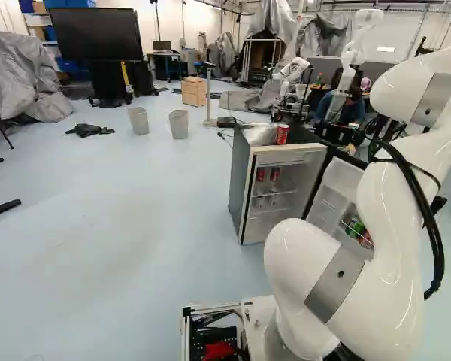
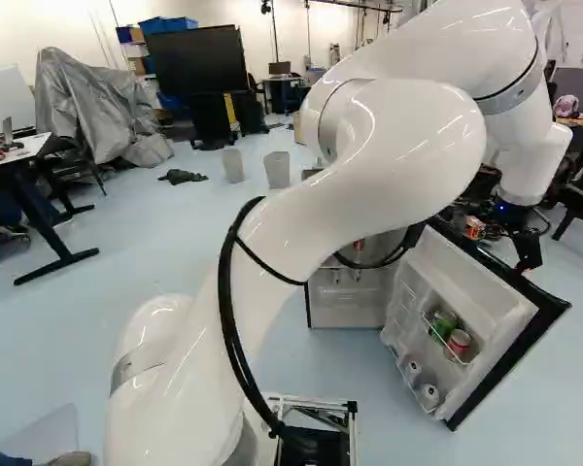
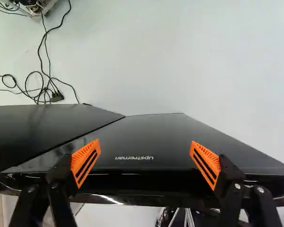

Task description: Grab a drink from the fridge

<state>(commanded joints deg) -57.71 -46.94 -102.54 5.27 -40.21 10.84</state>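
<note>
Drink cans point(image 2: 458, 343) are sitting in the fridge door point(image 2: 476, 289) below my gripper point(image 2: 528, 254), fingers standing wide apart, holding nothing

"How's the arm's point(image 1: 391, 248) finish?"
"Smooth, glossy, with duller metal-looking bands point(image 1: 336, 284)."
"And the fridge door point(image 3: 151, 137)?"
"Smooth, shiny."
"Those 2 bins point(image 1: 138, 121)?"
"Matt, like plastic. The cover point(image 2: 92, 107) looks like creased cloth."
</note>
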